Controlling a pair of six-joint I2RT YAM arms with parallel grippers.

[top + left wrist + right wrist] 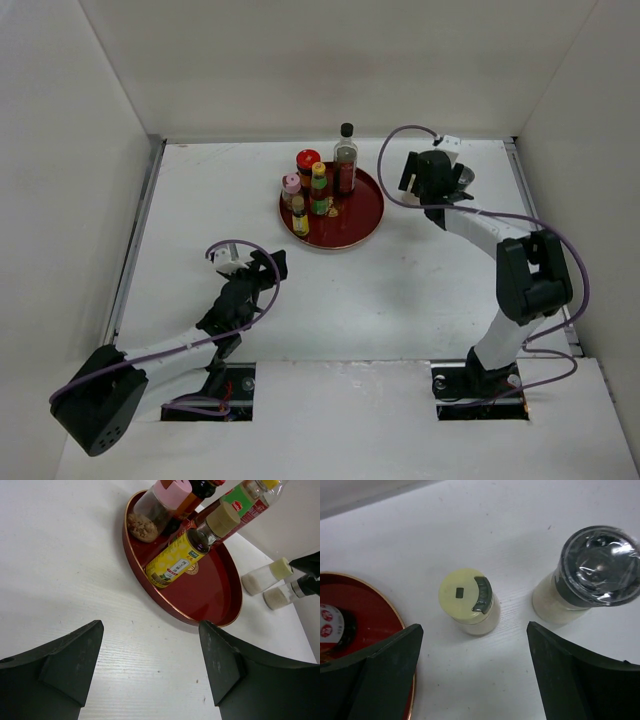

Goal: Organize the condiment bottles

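On the round red plate [360, 228] stand several condiment bottles: a tall black-capped clear one [345, 158], a red-capped jar [308, 160], a pink-capped jar [291, 186], a yellow-capped bottle [319, 190] and a small yellow bottle [175, 561] with a tan cap. Right of the plate, on the table, are a cream-capped shaker [466, 600] and a grey-capped jar [595, 570]. My right gripper [472, 635] hangs open just above and short of the cream-capped shaker, touching nothing. My left gripper [151, 630] is open and empty, a little short of the plate's near rim [165, 607].
White walls [70, 150] close in the table on the left, back and right. The right arm's fingers [307, 570] show dark beside the two jars [262, 577] in the left wrist view. A purple cable [395, 160] loops near the right wrist.
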